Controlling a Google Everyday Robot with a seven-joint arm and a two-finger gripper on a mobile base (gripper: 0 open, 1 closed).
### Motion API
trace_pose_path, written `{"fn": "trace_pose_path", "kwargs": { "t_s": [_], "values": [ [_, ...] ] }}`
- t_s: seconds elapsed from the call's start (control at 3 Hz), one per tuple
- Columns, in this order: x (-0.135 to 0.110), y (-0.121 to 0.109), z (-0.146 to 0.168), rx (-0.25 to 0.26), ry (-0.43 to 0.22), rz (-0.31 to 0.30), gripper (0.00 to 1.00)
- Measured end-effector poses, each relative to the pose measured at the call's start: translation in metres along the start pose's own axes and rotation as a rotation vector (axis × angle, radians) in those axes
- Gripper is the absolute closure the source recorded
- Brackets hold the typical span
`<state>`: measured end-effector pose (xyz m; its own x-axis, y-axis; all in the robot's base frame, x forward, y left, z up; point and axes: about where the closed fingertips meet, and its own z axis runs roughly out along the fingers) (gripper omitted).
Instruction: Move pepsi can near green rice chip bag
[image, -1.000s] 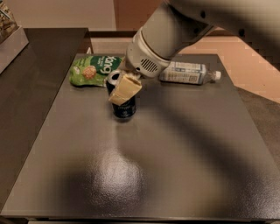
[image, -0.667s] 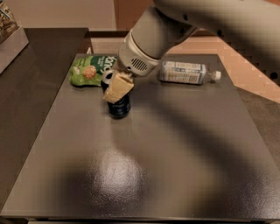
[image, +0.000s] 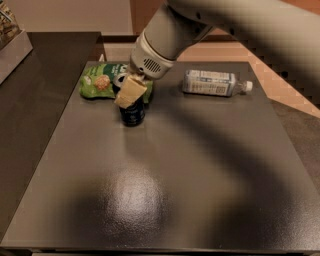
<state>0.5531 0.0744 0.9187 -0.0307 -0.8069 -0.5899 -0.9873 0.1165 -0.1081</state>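
Note:
The pepsi can is dark and stands upright at the back left of the dark table. Only its lower body and part of its top show. My gripper comes down from the upper right and is shut on the can's top, with a tan finger across its front. The green rice chip bag lies flat just behind and to the left of the can. Its right part is hidden by the gripper. The can is right at the bag's near edge.
A clear plastic bottle with a white label lies on its side at the back right of the table. A darker counter runs along the left, with a box at the far left corner.
My gripper has carried the pepsi can left and a little back, closer to the green bag. The bottle and the bag have not moved.

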Motion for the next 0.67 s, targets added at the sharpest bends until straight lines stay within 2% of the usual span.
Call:
{"fn": "trace_pose_path", "kwargs": {
  "t_s": [0.33, 0.67],
  "values": [
    [-0.0013, -0.0110, 0.0053, 0.011, 0.000, 0.009, 0.84],
    [0.0023, -0.0181, 0.0102, 0.022, 0.002, 0.013, 0.61]
  ]
}}
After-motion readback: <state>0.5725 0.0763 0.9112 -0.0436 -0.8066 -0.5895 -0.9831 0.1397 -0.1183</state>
